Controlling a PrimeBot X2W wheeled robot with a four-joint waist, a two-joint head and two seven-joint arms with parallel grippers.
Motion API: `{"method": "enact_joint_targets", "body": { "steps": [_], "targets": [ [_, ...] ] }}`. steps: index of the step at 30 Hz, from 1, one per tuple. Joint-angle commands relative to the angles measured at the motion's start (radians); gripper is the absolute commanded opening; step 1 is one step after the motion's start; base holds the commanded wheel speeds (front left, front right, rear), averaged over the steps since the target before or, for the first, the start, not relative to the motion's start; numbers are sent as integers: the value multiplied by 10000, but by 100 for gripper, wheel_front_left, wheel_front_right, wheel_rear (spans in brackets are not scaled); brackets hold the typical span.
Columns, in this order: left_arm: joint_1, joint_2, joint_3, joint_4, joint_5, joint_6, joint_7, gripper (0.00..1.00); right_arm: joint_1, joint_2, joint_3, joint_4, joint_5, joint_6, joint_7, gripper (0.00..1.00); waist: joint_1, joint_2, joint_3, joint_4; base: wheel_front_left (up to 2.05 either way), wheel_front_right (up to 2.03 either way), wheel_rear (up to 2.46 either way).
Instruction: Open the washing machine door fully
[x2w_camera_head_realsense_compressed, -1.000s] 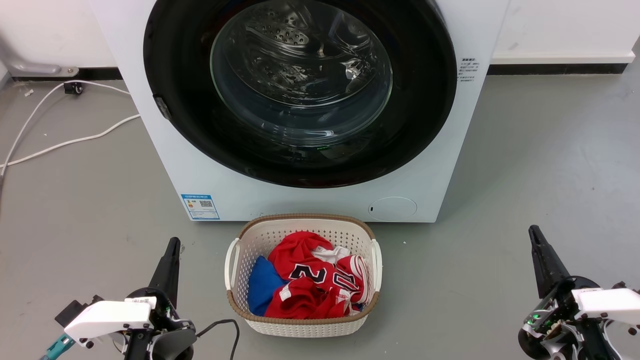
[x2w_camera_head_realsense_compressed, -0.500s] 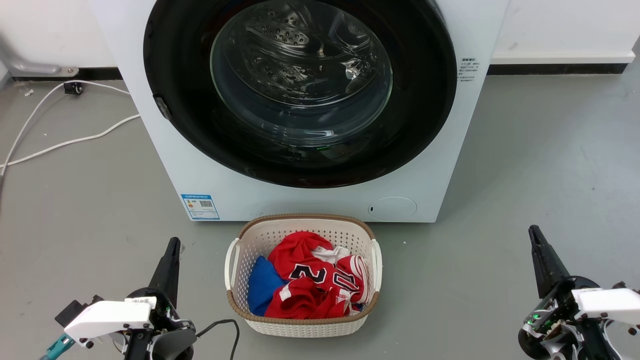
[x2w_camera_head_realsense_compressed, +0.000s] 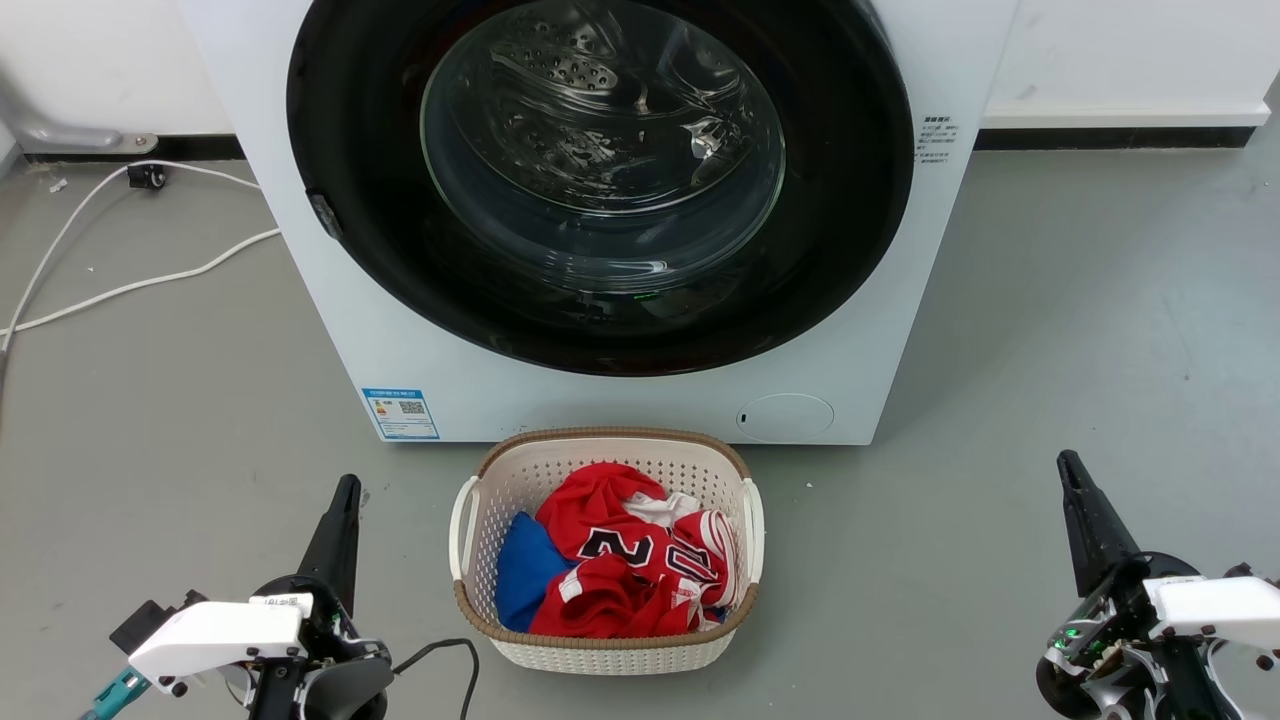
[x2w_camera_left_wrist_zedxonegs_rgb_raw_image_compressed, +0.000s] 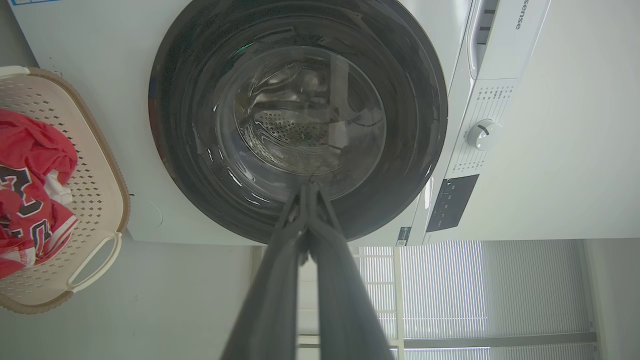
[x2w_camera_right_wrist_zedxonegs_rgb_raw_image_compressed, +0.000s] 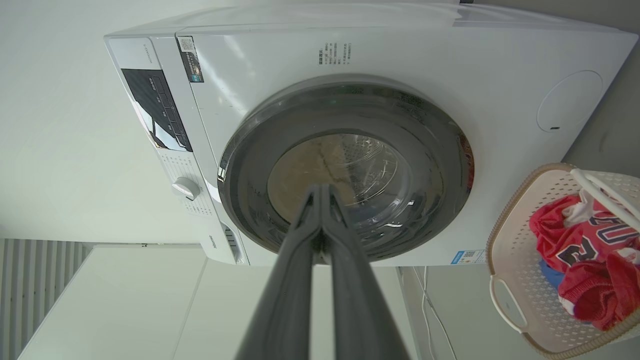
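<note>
The washing machine door (x2w_camera_head_realsense_compressed: 600, 300) is a large round glossy black disc with a bulging glass bowl at its centre, lying flat against the white machine front. It fills the middle of the left wrist view as the door (x2w_camera_left_wrist_zedxonegs_rgb_raw_image_compressed: 415, 100) and of the right wrist view as the door (x2w_camera_right_wrist_zedxonegs_rgb_raw_image_compressed: 440, 165). My left gripper (x2w_camera_head_realsense_compressed: 346, 487) hovers low at the lower left, fingers pressed together and shut on nothing. My right gripper (x2w_camera_head_realsense_compressed: 1066, 462) is at the lower right, likewise shut and holding nothing. Both are well short of the door.
A white laundry basket (x2w_camera_head_realsense_compressed: 605, 655) with red, blue and white clothes sits on the grey floor right before the machine, between my grippers. White cables (x2w_camera_head_realsense_compressed: 130, 285) trail on the floor at the left. A control dial (x2w_camera_left_wrist_zedxonegs_rgb_raw_image_compressed: 482, 134) sits on the machine's panel.
</note>
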Motion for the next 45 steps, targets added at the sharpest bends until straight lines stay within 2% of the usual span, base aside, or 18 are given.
{"method": "enact_joint_targets", "body": {
  "steps": [1,4,5,6,7,14,19,24,29,45],
  "targets": [
    [-81,-25,29,6,23,-30,20,0,-123,33,0,11,-52,0,14,0,0,0,0,0,0,0,0],
    [-81,-23,28,6,23,-31,19,0,-123,33,1,11,-52,0,13,0,0,0,0,0,0,0,0],
    [2,-2,0,5,0,0,-7,100,3,0,1,5,-3,0,-9,100,0,0,0,0,0,0,0],
    [36,-6,-18,66,1,4,-17,0,46,2,11,70,-1,-2,-18,0,0,0,0,0,0,0,0],
    [138,-15,-33,196,-2,4,-4,100,133,8,12,194,4,-2,-4,100,0,0,0,0,0,0,0],
    [323,-21,-46,-23,262,4,-336,100,297,9,94,139,-316,-1,-336,100,0,0,18,7,0,0,0],
    [327,-20,102,-177,938,52,-581,100,325,9,79,-26,-1035,-1,-582,100,0,0,47,19,0,0,0],
    [329,-18,124,-509,1926,296,-810,100,359,10,41,-285,-1939,0,-812,100,0,0,80,33,0,0,0],
    [385,-17,-37,-867,3124,641,-1030,100,385,11,21,-606,-3037,1,-1030,100,0,0,118,50,0,0,0],
    [608,2,-749,-1598,7049,1652,-1657,100,585,12,440,-1919,-7608,2,-1656,100,0,0,181,105,0,0,0]
  ]
}}
